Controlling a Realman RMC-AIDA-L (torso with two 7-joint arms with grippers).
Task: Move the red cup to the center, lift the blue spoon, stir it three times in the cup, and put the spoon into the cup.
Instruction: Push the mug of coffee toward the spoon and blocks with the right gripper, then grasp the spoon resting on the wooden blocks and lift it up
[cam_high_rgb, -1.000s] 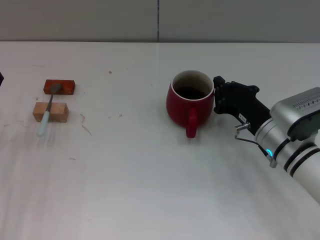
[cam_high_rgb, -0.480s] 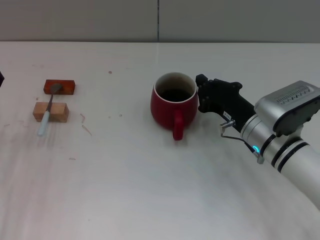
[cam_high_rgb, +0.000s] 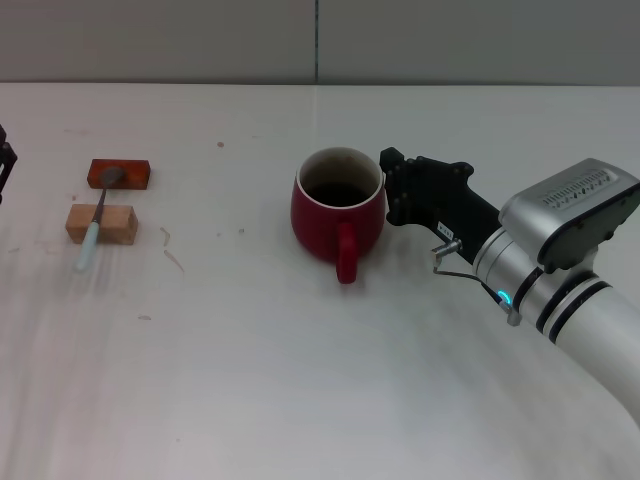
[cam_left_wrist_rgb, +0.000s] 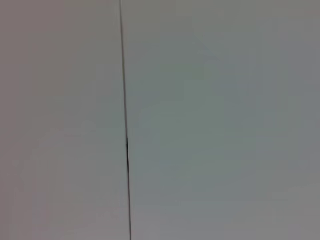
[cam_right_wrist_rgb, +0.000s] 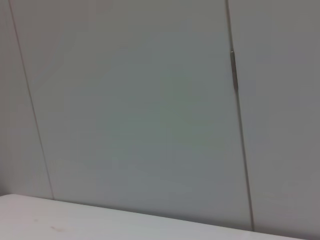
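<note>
The red cup (cam_high_rgb: 335, 210) stands upright near the middle of the table in the head view, its handle pointing toward me and its inside dark. My right gripper (cam_high_rgb: 391, 190) presses against the cup's right side, with the arm reaching in from the lower right. Far to the left, the blue spoon (cam_high_rgb: 92, 235) lies propped across two small blocks, its grey bowl on the far block and its pale handle end toward me. Only a sliver of my left gripper (cam_high_rgb: 4, 166) shows at the left edge. Both wrist views show grey wall panels, the right one also a strip of the white table.
A tan wooden block (cam_high_rgb: 101, 223) and a red-brown block (cam_high_rgb: 119, 173) carry the spoon at the left. The white table (cam_high_rgb: 250, 380) stretches wide between the cup and the blocks, and toward the front edge. A grey wall runs behind.
The red cup has slid left across the table, with my right gripper moving along against its right side. A bit more of the left gripper has come into view at the left edge.
</note>
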